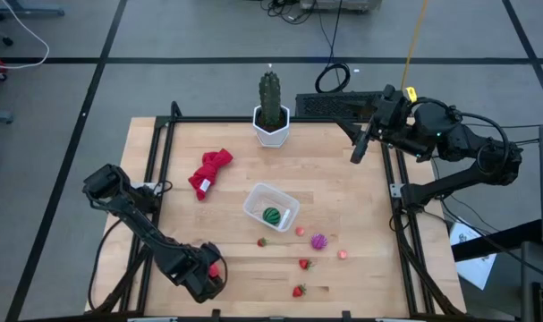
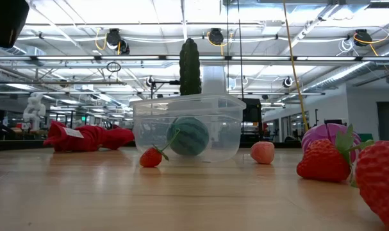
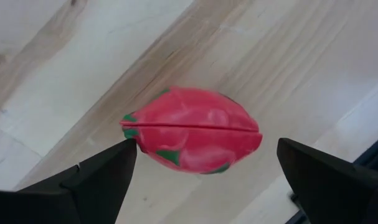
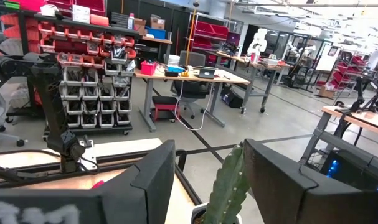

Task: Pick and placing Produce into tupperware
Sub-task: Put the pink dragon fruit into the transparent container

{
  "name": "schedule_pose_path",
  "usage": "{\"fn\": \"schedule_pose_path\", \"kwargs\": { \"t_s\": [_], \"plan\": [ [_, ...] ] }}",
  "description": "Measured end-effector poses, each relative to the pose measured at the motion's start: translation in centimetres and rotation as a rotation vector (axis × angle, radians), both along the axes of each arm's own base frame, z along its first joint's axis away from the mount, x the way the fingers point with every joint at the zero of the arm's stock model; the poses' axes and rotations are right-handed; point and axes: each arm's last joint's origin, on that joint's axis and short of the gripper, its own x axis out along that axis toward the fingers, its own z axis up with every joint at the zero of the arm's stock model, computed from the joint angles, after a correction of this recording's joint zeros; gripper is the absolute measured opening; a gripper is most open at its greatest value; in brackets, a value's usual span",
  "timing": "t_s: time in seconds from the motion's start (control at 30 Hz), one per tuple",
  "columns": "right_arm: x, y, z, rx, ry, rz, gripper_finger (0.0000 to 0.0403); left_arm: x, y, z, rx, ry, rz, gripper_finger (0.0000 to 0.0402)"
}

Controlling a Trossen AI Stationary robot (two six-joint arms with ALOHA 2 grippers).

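Wooden bench (image 1: 360, 215), lower left: left claw (image 3: 201, 165) spread astride red oval toy fruit (image 3: 192, 138), for gripping; right claw (image 1: 360, 148) open, waiting upper right.

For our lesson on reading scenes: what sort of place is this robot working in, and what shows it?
Probably a robotics lab or workshop: parts-bin shelves, workbenches with equipment, and another white robot stand beyond the wooden table, under exposed ceiling lights.

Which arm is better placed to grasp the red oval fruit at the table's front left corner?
The left. Its claw is open around the red oval fruit, while the right claw hangs near the cactus.
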Motion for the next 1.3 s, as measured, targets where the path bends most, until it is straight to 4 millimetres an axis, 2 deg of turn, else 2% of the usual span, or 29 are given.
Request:
{"fn": "schedule_pose_path", "kwargs": {
  "t_s": [0.7, 1.3],
  "plan": [
    [0.0, 0.0, -0.04, 0.001, 0.003, 0.0, 0.0183, 0.17, 0.19, -0.01, -0.019, 0.019, 0.048, 0.0392],
    [-0.03, 0.0, -0.46, -0.001, 0.05, 0.0, 0.0183, 0.45, -0.12, 0.08, -0.104, 0.022, 0.285, 0.0393]
  ]
}}
